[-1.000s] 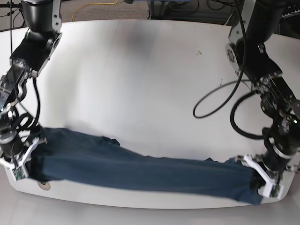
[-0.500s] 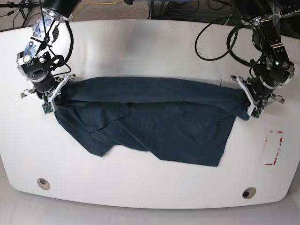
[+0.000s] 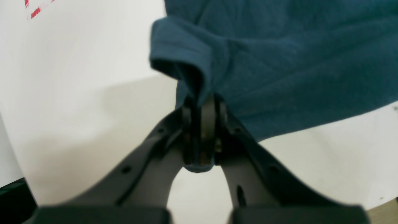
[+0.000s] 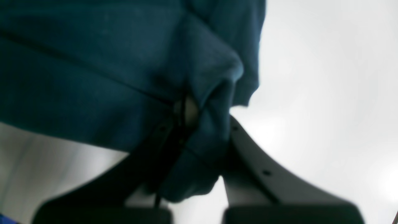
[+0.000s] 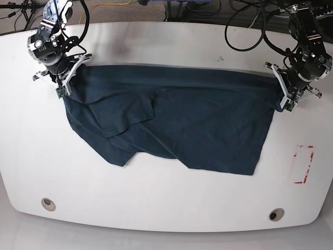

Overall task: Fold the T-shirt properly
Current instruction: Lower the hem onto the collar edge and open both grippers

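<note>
White desk (image 5: 166, 52), rounded corners, glossy, mostly bare. Two round grommet holes near the front edge — one front-left (image 5: 48, 203), one front-right (image 5: 276, 214) in the base view. Red marked rectangle (image 5: 304, 164) on the desk's right side, also catching the corner of my left wrist view. Behind the desk's far edge: dark floor, tangled black cables, a yellow cable (image 5: 106, 6).

The T-shirt (image 5: 197, 125) lies spread on the desk's far half, dark teal-navy, no print. Long axis runs side to side across the desk, top edge pulled fairly straight between my two grippers. From that edge the cloth drapes toward the front of the desk; lower hem is uneven — deeper on the base view's right, ragged and stepped on its left. A folded-over flap with creases sits left of centre. Which end is collar or hem I cannot tell.

My left gripper (image 5: 285, 101), on the base view's right, is pinching the shirt's corner there; the left wrist view shows the jaws pressed together on a bunched, hemmed fold of cloth, a bit of fabric poking out below the fingertips.

My right gripper (image 5: 61, 86), on the base view's left, is clamped on the opposite corner; in the right wrist view, blurry, cloth wraps over and between the jaws.
</note>
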You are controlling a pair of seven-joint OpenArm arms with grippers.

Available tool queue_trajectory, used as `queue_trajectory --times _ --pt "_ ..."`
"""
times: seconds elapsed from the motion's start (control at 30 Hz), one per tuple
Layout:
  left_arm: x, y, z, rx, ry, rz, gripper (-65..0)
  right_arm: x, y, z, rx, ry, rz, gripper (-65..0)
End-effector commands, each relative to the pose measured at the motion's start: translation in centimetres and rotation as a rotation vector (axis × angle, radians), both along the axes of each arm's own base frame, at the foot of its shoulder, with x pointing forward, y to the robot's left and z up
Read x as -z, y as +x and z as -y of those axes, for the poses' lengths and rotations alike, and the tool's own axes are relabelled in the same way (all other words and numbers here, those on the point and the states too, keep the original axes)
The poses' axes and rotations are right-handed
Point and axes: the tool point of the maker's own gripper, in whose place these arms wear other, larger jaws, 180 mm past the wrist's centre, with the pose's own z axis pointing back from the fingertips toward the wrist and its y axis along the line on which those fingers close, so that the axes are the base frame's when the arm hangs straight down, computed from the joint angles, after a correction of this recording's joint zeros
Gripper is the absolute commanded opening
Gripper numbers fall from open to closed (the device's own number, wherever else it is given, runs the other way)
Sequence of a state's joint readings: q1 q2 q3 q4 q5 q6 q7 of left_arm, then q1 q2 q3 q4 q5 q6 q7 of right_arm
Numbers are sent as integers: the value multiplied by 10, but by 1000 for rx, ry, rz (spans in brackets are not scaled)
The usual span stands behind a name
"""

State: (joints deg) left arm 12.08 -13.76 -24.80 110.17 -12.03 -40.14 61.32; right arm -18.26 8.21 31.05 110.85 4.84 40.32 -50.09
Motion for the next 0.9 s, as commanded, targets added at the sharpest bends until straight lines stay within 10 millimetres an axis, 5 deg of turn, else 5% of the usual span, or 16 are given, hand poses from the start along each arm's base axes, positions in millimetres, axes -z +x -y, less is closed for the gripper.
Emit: queue_trajectory --times 0.0,0.27,0.57,0.67,0.87 --pt "-2 2 -6 -3 9 7 -639 -5 -3 3 -5 -16 10 -644" --pt "27 -7 -15 -28 -18 -88 -637 14 -30 -9 7 24 -58 -642" --pt "42 11 1 15 -57 -119 -589 21 -43 -10 11 29 -92 -639" --pt "38 22 2 10 -67 -101 -482 23 -44 -13 17 33 -96 -564" --pt "28 40 8 36 -66 -67 -276 26 -53 -14 14 37 -118 -285"
